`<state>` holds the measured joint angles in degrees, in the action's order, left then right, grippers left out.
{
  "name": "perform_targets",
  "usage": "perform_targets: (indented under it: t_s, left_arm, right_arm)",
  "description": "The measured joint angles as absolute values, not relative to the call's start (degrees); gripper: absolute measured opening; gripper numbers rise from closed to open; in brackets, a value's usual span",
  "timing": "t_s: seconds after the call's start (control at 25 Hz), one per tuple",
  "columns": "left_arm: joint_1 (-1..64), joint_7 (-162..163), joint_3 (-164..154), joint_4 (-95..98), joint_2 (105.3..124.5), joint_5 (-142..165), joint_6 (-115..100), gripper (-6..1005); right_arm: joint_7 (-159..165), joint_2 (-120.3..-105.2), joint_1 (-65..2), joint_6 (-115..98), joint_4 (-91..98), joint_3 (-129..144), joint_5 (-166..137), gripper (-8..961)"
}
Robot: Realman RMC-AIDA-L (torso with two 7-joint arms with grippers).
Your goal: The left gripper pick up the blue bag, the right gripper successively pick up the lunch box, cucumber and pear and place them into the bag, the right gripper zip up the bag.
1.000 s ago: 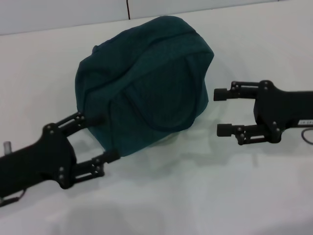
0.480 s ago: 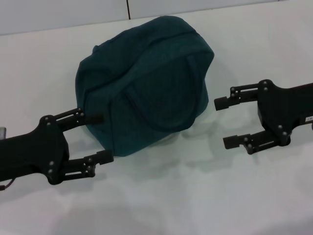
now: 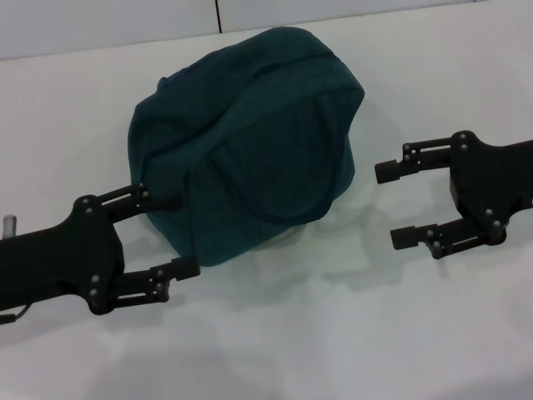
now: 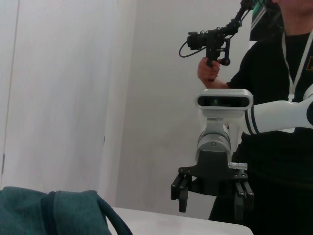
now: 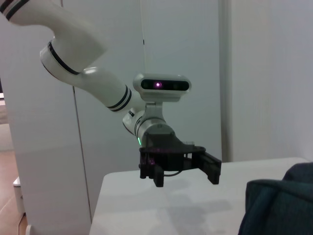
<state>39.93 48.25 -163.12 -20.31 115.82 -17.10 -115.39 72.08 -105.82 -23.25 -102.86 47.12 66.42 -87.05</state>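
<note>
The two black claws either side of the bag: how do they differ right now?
The left gripper reaches the blue bag, its upper finger at the fabric; the right gripper hangs apart from the bag. The left gripper sits lower in the head view, the right gripper higher. Both have open fingers pointing toward the bag.

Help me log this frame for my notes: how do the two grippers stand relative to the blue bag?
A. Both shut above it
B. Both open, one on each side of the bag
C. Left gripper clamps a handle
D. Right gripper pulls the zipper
B: the left gripper and right gripper both gape open, flanking the blue bag, with nothing held.
</note>
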Motion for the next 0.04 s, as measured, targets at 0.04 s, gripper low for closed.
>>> perform_targets:
  t_s: [0.04]
  left_arm:
    - [39.94,48.00,-163.12,-20.31,115.89,-17.04,-115.38,816]
  right_arm:
    - [72.09,-105.84,-23.24,-102.87,47.04,66.42,-87.23,750]
